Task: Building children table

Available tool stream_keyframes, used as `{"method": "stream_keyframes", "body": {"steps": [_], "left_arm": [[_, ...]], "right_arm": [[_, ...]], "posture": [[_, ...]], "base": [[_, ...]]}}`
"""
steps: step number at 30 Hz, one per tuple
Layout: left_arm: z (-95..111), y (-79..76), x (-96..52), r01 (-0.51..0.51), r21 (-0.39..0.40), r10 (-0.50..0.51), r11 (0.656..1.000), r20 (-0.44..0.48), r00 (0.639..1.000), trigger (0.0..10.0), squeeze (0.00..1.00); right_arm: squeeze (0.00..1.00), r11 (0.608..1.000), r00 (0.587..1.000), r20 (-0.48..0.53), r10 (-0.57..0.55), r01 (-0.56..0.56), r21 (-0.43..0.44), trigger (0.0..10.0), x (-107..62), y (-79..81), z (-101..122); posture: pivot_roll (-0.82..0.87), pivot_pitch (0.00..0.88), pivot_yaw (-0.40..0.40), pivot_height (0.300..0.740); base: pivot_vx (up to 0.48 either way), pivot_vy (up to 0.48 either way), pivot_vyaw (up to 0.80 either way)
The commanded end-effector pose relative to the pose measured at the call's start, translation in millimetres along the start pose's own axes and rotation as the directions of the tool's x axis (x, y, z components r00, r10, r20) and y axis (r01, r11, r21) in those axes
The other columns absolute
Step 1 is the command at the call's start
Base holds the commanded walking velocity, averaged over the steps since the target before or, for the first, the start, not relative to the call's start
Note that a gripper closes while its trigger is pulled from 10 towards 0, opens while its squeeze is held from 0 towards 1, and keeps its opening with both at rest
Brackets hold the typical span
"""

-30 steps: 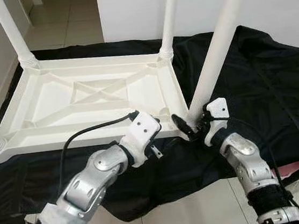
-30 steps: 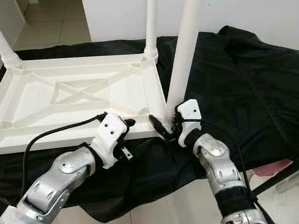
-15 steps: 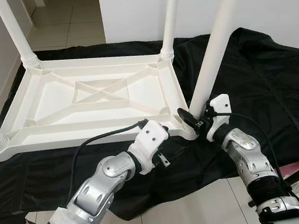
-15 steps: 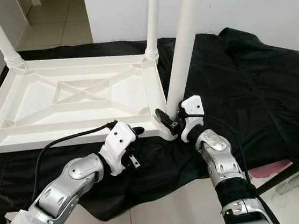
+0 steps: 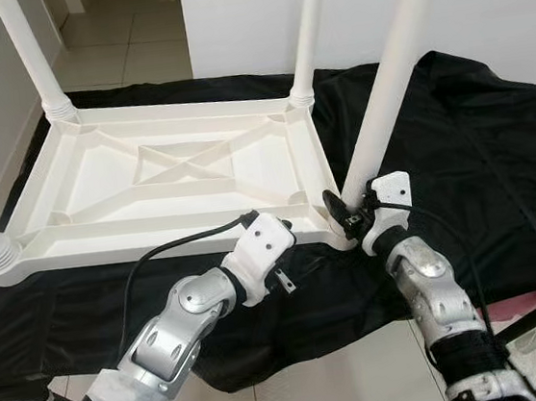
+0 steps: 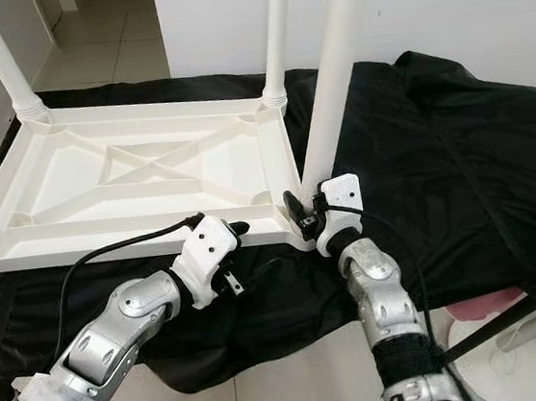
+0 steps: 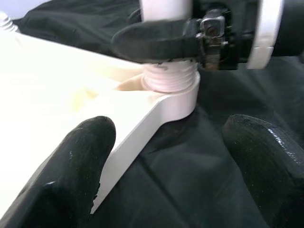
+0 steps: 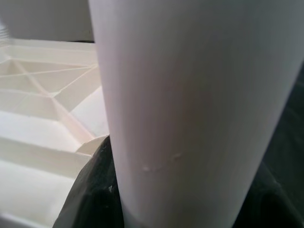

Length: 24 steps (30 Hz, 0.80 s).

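Tabletop (image 5: 168, 173) lies upside down on the black cloth (image 5: 494, 146) so legs screw in from above. My right pincer (image 5: 347, 217) grips the near-corner leg (image 5: 387, 100) at its base. Left pincer (image 7: 166, 166) hangs open just beside that corner, ready to brace it.
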<state>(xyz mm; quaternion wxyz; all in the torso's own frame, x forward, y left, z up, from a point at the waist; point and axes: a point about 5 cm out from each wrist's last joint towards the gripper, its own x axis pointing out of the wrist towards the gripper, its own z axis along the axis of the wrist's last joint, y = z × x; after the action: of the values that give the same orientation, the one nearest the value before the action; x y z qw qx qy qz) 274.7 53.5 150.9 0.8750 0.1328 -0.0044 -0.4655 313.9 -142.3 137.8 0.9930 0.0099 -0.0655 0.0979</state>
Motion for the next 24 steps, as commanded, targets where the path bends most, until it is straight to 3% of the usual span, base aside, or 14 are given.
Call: {"method": "stream_keyframes", "body": {"steps": [1,2,7,8,11,24], "left_arm": [[-0.7,5.9,-1.3,-0.042,-0.005,0.042,0.999,-0.025,0.999,10.0,0.00],[-0.9,7.2,-1.9,-0.050,-0.009,0.050,0.999,-0.029,0.998,10.0,0.00],[-5.4,10.9,-4.9,-0.066,-0.003,0.066,0.998,-0.041,0.997,10.0,0.00],[-4.4,12.1,-5.2,-0.071,0.030,0.072,0.997,-0.021,0.997,10.0,0.00],[-1.2,13.7,-5.3,-0.078,0.018,0.078,0.997,-0.008,0.997,10.0,0.00],[-0.4,14.8,-6.8,-0.072,0.032,0.072,0.997,-0.010,0.997,10.0,0.00]], "right_arm": [[0.00,0.991,0.986,-0.096,-0.133,0.135,0.010,10.0,-11.8,-0.9,-19.3],[0.00,0.980,0.976,-0.095,-0.195,0.197,0.015,10.0,-15.0,2.0,-20.3],[0.00,0.956,0.953,-0.103,-0.286,0.291,0.038,10.0,-18.2,12.5,-21.7],[0.00,0.954,0.949,-0.122,-0.290,0.297,0.039,10.0,-18.6,22.9,-23.3],[0.00,0.959,0.955,-0.121,-0.272,0.279,0.044,10.0,-18.9,26.8,-21.4],[0.00,0.957,0.955,-0.071,-0.289,0.290,0.013,10.0,-25.0,12.5,-13.6]], "posture": [[-0.03,0.096,-0.051,0.740],[-0.03,0.096,-0.051,0.740],[-0.04,0.100,-0.048,0.740],[-0.03,0.105,-0.054,0.740],[-0.02,0.103,-0.052,0.740],[-0.02,0.104,-0.039,0.740]], "base": [[0.000,0.000,0.00],[0.000,0.000,0.00],[0.000,0.000,0.00],[0.000,0.000,0.00],[0.000,0.000,0.00],[0.000,0.000,0.00]]}}
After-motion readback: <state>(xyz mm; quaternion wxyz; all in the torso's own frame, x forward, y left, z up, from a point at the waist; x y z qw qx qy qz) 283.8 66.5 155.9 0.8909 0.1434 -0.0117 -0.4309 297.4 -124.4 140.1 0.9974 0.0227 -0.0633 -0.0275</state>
